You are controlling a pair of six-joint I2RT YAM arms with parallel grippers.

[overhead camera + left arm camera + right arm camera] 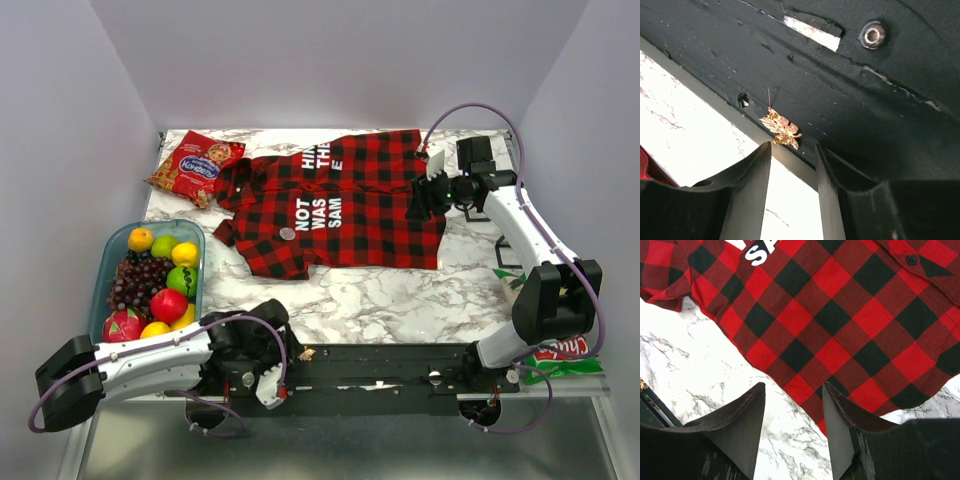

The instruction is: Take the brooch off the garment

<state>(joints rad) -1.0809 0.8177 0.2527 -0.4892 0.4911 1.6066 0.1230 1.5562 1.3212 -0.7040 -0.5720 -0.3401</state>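
The brooch (287, 233) is seen as a small gold leaf-shaped ornament on the black base rail, off the garment. The left fingers (747, 190) are spread and empty. They are held low over the black base rail (865, 100) at the near edge, well apart from the shirt, with the brooch lying on the rail just beyond their tips. The right fingers (740, 425) are likewise parted and grasp nothing, poised over the shirt near its right-hand end. The fruit tub (108, 255) and the snack packet (195, 165) sit close to the shirt's left side and should be skirted on the left arm's approach. Nothing is seen covering the brooch.
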